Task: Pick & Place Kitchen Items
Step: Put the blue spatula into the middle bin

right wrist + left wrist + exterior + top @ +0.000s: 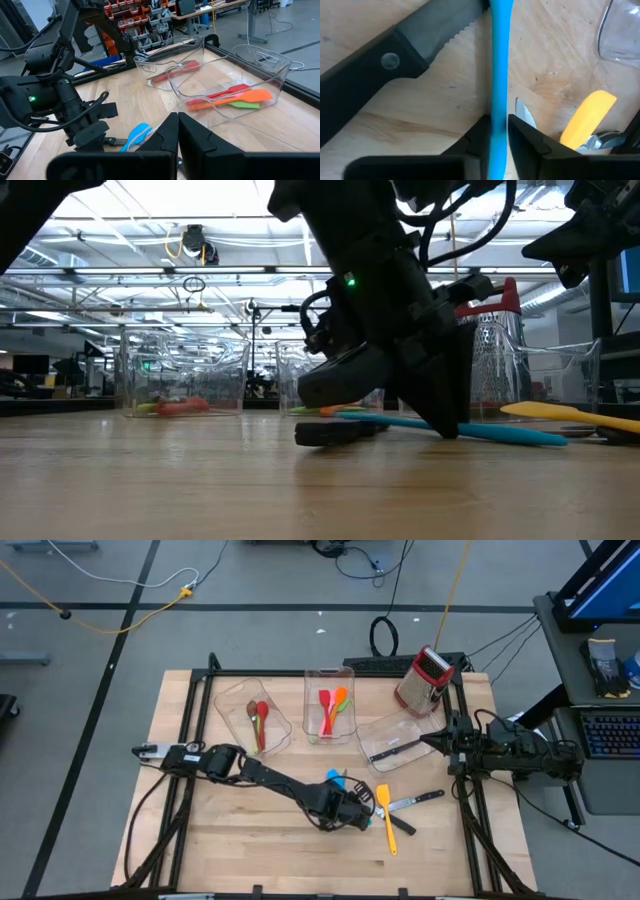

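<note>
My left tool (498, 131) grasps the blue spatula (499, 65) beside the yellow spatula (384, 810); right tool (178, 131) clenched; two knives also remain outside the bins (328, 678)

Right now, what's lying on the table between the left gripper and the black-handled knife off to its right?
The yellow spatula lies between them in the high view, handle slanting toward the near edge. The left gripper is closed on the blue spatula; the black-handled knife lies beyond the yellow one.

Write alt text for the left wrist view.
The left claw grips the handle of a blue utensil between its two dark fingers, over a wooden table. A black-handled serrated knife lies alongside, with a yellow spatula and a clear bin's corner beyond.
</note>
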